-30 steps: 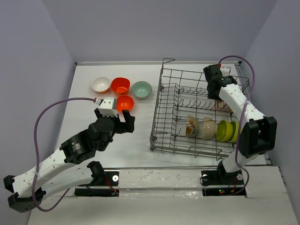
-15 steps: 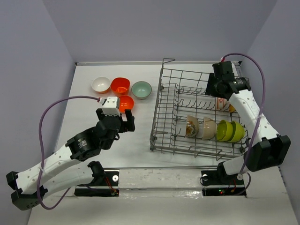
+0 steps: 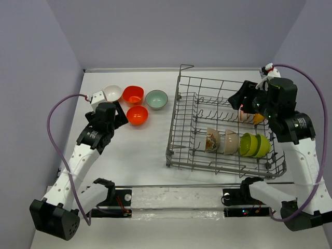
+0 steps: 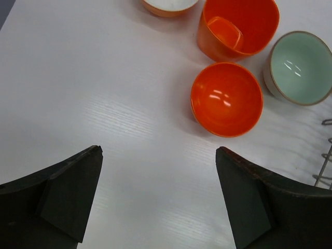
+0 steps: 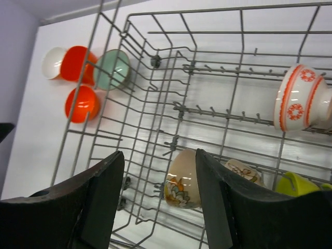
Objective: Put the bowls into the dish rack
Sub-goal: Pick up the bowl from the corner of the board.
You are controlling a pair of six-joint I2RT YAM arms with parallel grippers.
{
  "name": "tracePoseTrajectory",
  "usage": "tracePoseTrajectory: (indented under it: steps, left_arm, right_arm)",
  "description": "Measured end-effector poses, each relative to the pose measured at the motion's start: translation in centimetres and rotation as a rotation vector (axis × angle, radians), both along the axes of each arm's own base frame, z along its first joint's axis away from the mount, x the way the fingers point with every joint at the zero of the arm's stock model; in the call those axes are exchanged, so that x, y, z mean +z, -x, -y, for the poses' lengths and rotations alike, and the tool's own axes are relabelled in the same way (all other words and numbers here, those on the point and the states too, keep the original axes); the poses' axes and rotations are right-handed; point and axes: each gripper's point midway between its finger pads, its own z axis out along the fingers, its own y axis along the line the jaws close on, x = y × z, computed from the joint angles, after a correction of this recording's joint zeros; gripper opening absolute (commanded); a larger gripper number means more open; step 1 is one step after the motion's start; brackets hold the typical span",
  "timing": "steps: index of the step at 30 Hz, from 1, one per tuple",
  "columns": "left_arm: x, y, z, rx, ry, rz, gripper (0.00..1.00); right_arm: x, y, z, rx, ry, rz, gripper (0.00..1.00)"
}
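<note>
Seen from above, a white table (image 3: 104, 150) holds a grey wire dish rack (image 3: 207, 111) on the right and four loose bowls on the left: a white bowl (image 3: 111, 93), a deep orange bowl (image 3: 133, 94), a pale teal bowl (image 3: 156, 99) and a red-orange bowl (image 3: 137, 115), all where they sat a second ago. The left gripper (image 4: 158, 150) has swung away from the red-orange bowl's near side toward the white bowl, and hangs over bare table with its jaws spread wide and empty. The right gripper (image 5: 159, 153) has risen well above the rack, jaws parted and a little wider than before, holding nothing. In the rack stand a flowered bowl (image 3: 211, 140), a beige bowl (image 3: 231, 141), two green bowls (image 3: 250, 144) and, in a farther row, a white bowl with red pattern (image 5: 301, 98).
</note>
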Motion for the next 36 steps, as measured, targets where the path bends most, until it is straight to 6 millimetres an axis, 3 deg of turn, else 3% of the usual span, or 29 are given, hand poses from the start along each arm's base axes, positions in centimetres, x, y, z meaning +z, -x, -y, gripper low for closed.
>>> tracePoseTrajectory:
  steps: [5, 11, 16, 25, 36]
  left_arm:
    - [-2.6, -2.3, -1.6, 0.04, 0.084, -0.061, 0.99]
    - [-7.1, -4.1, 0.3, -0.013, 0.158, -0.192, 0.96]
    - [-9.4, -5.6, 1.6, -0.035, 0.205, -0.266, 0.88]
    - [-12.4, -8.0, 3.7, -0.059, 0.281, -0.345, 0.82]
    - [-12.7, -8.3, 4.2, -0.065, 0.313, -0.347, 0.8]
  right_arm:
    - [2.4, 3.0, -1.4, 0.092, -0.082, 0.071, 0.64]
    - [3.1, 4.4, -2.2, 0.144, -0.126, 0.093, 0.64]
    - [2.5, 4.7, -2.6, 0.167, -0.138, 0.08, 0.64]
    - [2.3, 5.0, -3.0, 0.189, -0.151, 0.078, 0.64]
    - [1.7, 5.0, -3.2, 0.196, -0.159, 0.062, 0.65]
